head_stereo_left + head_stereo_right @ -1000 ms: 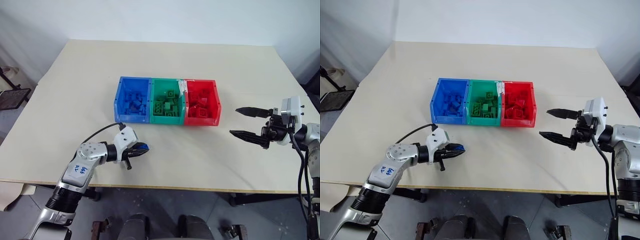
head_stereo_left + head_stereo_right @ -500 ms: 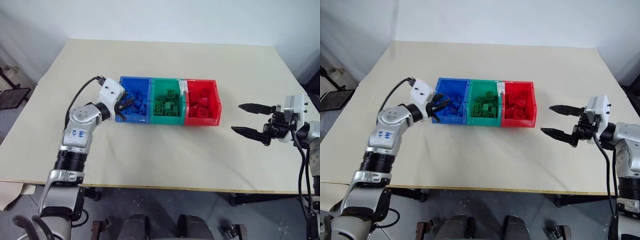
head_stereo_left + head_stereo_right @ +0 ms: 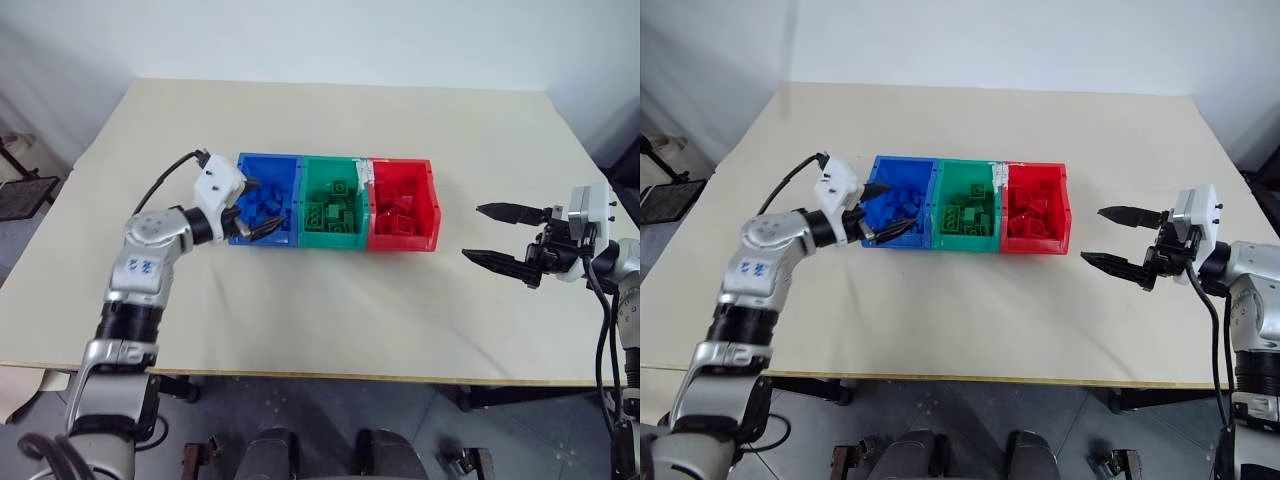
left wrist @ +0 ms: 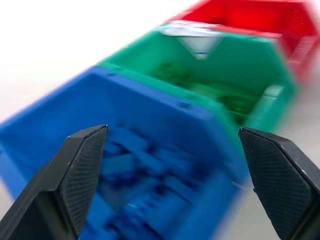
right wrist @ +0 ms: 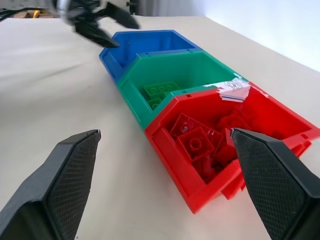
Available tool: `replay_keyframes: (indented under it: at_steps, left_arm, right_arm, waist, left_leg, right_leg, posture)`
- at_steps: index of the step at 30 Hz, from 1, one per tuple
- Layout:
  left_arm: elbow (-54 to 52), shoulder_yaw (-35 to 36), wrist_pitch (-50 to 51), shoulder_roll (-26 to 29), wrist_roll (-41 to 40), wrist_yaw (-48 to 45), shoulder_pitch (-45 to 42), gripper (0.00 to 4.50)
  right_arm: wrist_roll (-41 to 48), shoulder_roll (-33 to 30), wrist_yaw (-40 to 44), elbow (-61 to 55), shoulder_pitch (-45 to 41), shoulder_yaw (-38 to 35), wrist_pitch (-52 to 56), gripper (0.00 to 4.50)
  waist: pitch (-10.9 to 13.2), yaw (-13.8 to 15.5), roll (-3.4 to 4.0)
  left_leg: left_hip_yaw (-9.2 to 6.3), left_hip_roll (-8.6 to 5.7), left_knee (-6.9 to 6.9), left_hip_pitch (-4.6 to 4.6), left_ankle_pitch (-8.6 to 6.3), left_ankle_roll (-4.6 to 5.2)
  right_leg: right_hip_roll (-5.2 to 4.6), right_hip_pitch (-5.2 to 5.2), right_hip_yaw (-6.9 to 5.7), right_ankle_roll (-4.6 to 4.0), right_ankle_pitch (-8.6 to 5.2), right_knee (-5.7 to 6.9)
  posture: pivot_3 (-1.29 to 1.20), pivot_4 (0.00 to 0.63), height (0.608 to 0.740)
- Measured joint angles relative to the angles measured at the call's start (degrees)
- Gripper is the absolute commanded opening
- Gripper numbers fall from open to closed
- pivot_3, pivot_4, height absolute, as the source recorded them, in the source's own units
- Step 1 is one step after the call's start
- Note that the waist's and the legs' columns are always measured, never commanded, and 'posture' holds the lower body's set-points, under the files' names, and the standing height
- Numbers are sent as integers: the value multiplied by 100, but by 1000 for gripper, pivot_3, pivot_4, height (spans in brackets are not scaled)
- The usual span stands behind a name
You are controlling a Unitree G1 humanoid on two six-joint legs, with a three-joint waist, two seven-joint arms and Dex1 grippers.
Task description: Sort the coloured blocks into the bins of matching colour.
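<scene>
Left gripper [image 3: 253, 208] over blue bin [image 3: 240, 198], fingers spread, empty.
Right gripper [image 3: 492, 234] near table's [image 3: 330, 300] right edge, fingers apart, empty.

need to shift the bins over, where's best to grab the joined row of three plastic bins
Judging from the shape, grip a short end wall: the outer wall of the red open-topped plastic bin faces the open right gripper, with bare table between them. Come in level from that side and pinch the thin rim from above. The joined blue bin and green bin should slide along with it.
</scene>
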Motion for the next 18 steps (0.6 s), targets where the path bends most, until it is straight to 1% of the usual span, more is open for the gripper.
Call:
replay_keyframes:
  at_steps: [2,5,6,8,10,13,18]
  left_arm:
    - [-476,262,182,316,-252,-181,565,4456]
    - [-918,708,428,642,-559,-337,1052,4456]
    - [-1099,932,515,809,-717,-410,1293,4456]
    - [-1286,1321,594,972,-947,-516,1660,4456]
    - [-1446,1621,596,1061,-1124,-621,2043,4456]
    - [-1468,1865,603,1096,-1247,-677,2397,4456]
    - [-1523,2017,602,1095,-1388,-647,2526,4456]
  right_arm:
    - [-53,-5,100,112,6,32,-103,4378]
    - [-202,-25,256,264,17,119,-240,4378]
    - [-246,-37,305,336,9,127,-308,4378]
    - [-297,-73,362,458,-18,138,-357,4378]
    - [-342,-87,401,586,-91,157,-426,4378]
    - [-386,-92,452,677,-184,172,-469,4378]
    - [-461,-92,506,849,-242,206,-558,4378]
  waist:
    - [0,-34,0]
    - [0,-49,0]
    - [0,-58,0]
    - [1,-56,0]
    - [1,-61,1]
    - [1,-61,1]
    - [1,-61,1]
  left_leg:
    - [-3,5,1,0,1,-3]
    - [-4,4,4,-1,1,-3]
    - [-5,2,2,1,1,-2]
    - [-12,1,1,0,1,-2]
    - [-16,2,1,0,1,-3]
    - [-19,3,1,0,0,-4]
    - [-19,1,0,-1,0,-4]
  right_leg:
    - [2,1,1,-2,-1,1]
    - [-3,5,8,-2,-1,-4]
    - [-7,5,15,-2,-1,-4]
    - [-11,6,23,-3,-1,-3]
    - [-13,8,29,-3,-2,-6]
    - [-13,10,29,-4,-2,-6]
    - [-15,10,29,-4,-2,-6]
  posture:
    - [0,150,740]
    - [0,150,740]
    - [0,150,740]
    - [0,150,740]
    - [0,150,740]
    - [0,150,740]
    - [0,150,740]
